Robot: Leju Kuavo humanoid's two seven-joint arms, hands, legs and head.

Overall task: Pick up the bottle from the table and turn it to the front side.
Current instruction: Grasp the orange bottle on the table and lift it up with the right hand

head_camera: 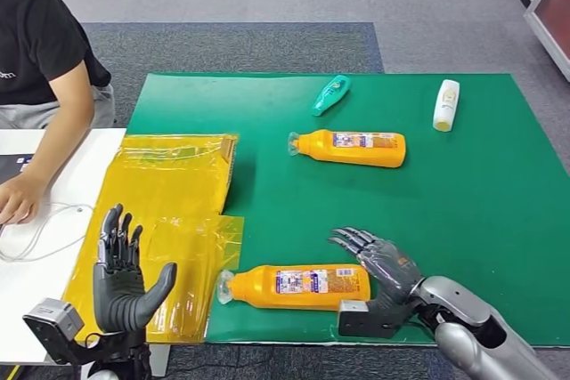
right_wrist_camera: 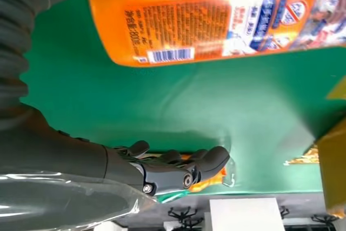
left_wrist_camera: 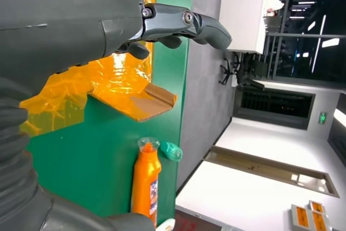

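An orange bottle [head_camera: 296, 287] lies on its side near the front edge of the green mat [head_camera: 457, 211], cap to the left. Its barcode label [right_wrist_camera: 169, 55] faces the right wrist camera. My right hand [head_camera: 379, 269] is open at the bottle's base end, fingers spread past it and holding nothing. The right wrist view has the orange bottle [right_wrist_camera: 212, 20] just beyond my right hand [right_wrist_camera: 163, 169]; whether they touch I cannot tell. My left hand [head_camera: 125, 278] is raised and open over the yellow plastic film [head_camera: 168, 202]. In the left wrist view my left hand [left_wrist_camera: 122, 20] holds nothing.
A second orange bottle [head_camera: 349, 147] lies mid-mat, with a teal bottle [head_camera: 331, 93] behind it and a white bottle [head_camera: 446, 104] at the back right. A person [head_camera: 40, 68] sits at the left, one hand on the white tabletop [head_camera: 34, 264].
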